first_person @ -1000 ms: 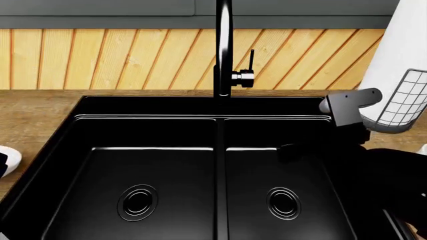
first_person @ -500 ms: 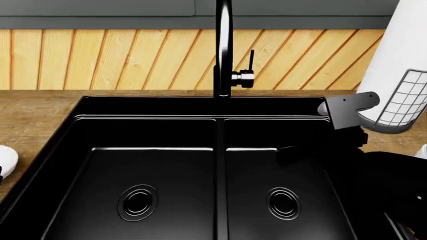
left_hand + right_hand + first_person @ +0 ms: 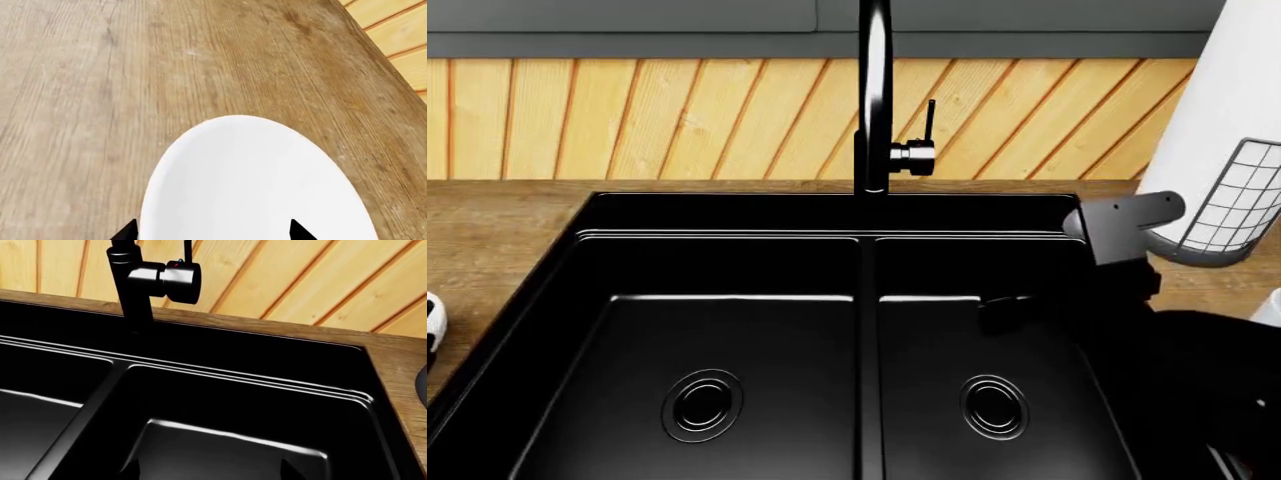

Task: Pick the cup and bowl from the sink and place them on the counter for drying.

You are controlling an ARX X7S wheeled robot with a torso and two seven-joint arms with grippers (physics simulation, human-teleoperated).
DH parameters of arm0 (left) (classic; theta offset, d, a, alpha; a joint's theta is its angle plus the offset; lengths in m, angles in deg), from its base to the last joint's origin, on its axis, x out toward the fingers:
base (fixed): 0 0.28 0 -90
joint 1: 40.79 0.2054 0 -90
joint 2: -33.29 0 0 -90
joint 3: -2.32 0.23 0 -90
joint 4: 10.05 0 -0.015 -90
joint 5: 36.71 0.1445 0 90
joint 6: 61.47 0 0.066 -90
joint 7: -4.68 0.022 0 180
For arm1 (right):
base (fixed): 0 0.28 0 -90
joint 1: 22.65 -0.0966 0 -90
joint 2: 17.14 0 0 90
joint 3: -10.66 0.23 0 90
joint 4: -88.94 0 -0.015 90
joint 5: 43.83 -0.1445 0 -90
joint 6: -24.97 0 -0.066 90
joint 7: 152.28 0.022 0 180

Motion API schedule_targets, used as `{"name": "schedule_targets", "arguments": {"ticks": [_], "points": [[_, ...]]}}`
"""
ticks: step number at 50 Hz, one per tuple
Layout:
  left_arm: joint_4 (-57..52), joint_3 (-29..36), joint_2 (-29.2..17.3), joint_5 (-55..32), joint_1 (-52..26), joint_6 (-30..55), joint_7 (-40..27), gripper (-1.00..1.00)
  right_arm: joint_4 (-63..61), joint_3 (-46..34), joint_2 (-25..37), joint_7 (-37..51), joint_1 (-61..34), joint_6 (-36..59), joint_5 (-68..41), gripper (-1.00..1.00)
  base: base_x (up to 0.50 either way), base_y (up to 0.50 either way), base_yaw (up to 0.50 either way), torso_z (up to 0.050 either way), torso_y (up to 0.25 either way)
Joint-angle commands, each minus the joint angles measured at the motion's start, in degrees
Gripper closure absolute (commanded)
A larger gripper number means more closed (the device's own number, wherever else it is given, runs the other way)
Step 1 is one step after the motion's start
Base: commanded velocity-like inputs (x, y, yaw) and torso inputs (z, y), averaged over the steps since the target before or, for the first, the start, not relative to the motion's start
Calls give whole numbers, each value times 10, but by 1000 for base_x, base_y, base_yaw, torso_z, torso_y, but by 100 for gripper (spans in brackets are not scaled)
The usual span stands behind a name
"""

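The bowl [image 3: 257, 182] is filling the near part of the left wrist view: it is plain white, smooth and unmarked, with a rounded rim, and it is showing no shading or pattern. It is lying over the light brown wood-grain tabletop [image 3: 133, 75], and whether it is resting on the wood or hanging just above it cannot be told. Two dark tips of the left pincer [image 3: 210, 231] are showing at either side of the bowl's near edge, one finger [image 3: 125, 233] beside the rim and the other [image 3: 300, 232] over the white surface; the pincer seems to be standing around the rim, but I cannot tell if it is gripping it or standing loose. In the head view only a small white sliver of the bowl [image 3: 433, 320] is showing at the far left edge, on the tabletop [image 3: 494, 230] beside the sink [image 3: 854, 330]. The sink is glossy black with two basins, each with a round drain, and a tall black faucet [image 3: 874, 100] is standing behind the middle divider. The right arm [image 3: 1121, 225] is hanging over the right basin; its pincer is hidden in the dark, so its state cannot be told. A paper-towel roll [image 3: 1228, 120] in a wire holder is standing at the far right. The cup is not identifiable with certainty.
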Motion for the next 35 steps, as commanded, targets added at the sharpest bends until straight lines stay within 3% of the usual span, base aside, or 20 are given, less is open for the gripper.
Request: {"name": "schedule_targets", "arguments": {"ticks": [1,17,18,20,30,32,35], "points": [[-17,15,-6,12,-6,5,-15,-100,-2,3,3,-1,12,-9,0,-100,0,0,0,0,0],[-47,20,-15,12,-12,26,-29,-100,-1,3,2,-3,16,-15,0,-100,0,0,0,0,0],[-133,66,-44,0,-16,91,-30,-100,0,3,5,-4,10,-11,1,-100,0,0,0,0,0],[-151,69,-46,-5,-22,105,-34,-100,0,4,4,-3,6,-11,-1,-100,0,0,0,0,0],[-162,83,-33,-33,-52,132,-23,-100,0,2,4,-3,5,-10,-2,-100,0,0,0,0,0],[-168,110,-53,-24,-56,130,-15,-100,0,2,4,-3,4,-10,-2,-100,0,0,0,0,0],[-175,101,-51,-33,-63,139,-16,-100,-1,3,4,-4,6,-11,-2,-100,0,0,0,0,0]]}}
